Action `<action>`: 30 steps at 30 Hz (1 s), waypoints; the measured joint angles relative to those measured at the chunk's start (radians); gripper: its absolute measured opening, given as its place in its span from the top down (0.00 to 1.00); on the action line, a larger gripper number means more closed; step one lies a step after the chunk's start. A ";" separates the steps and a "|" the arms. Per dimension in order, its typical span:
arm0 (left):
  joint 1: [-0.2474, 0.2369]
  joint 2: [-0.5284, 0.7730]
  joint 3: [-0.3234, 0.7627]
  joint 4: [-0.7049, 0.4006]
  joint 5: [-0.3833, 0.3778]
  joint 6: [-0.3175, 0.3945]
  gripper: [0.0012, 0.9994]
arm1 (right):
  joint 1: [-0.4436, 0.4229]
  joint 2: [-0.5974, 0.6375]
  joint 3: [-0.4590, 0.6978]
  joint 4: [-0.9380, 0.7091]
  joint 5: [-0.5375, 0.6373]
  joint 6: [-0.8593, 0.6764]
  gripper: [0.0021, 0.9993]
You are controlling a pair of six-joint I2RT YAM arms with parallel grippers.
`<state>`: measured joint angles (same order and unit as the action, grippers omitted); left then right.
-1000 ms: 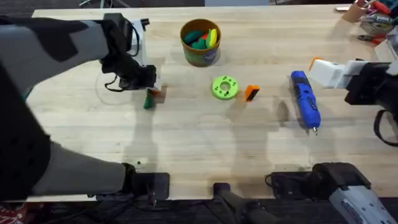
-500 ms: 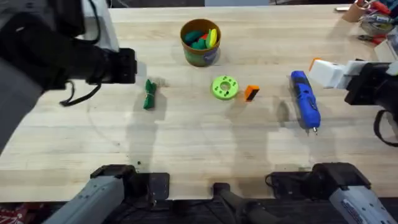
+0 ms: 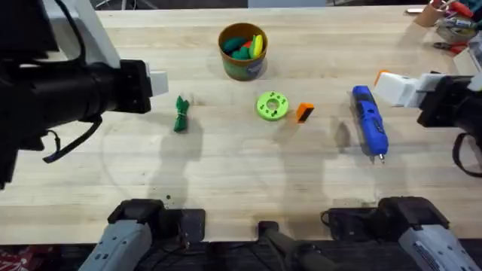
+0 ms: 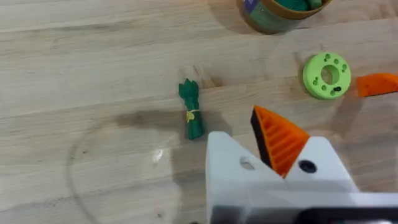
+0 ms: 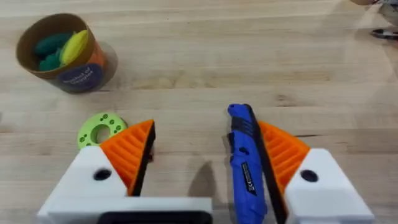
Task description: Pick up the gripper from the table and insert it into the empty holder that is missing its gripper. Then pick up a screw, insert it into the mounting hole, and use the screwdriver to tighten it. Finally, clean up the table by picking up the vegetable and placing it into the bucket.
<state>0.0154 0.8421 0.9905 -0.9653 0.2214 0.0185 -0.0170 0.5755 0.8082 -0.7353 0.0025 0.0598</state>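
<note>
Left tool (image 4: 273,140) up off the table (image 3: 226,173), grip state impossible to tell, vegetable (image 3: 181,114) lying free. Right tool (image 5: 205,155) spread open beside the screwdriver (image 5: 245,162), held still above the table.

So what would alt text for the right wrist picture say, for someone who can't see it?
A blue screwdriver lies on a wooden table, seen between the open orange-padded fingers of a white claw, looking close to one pad. Farther off stand a bucket of toy vegetables and a green disc.
</note>
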 joint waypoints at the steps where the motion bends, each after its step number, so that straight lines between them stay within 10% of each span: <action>1: 0.000 0.001 0.000 0.000 0.000 -0.003 0.97 | 0.000 0.000 0.000 0.000 0.000 0.000 0.08; 3: 0.000 0.001 0.000 0.000 0.000 0.001 0.89 | 0.000 0.000 0.000 0.000 0.000 0.000 0.08; 9: 0.000 0.001 0.000 0.000 0.003 -0.005 0.04 | 0.000 0.000 0.000 0.000 0.000 0.000 0.08; 30: 0.000 0.001 0.000 0.009 0.003 -0.005 0.01 | 0.000 0.000 0.000 0.000 0.000 0.000 0.08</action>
<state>0.0154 0.8431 0.9905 -0.9561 0.2249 0.0139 -0.0170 0.5758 0.8082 -0.7353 0.0025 0.0598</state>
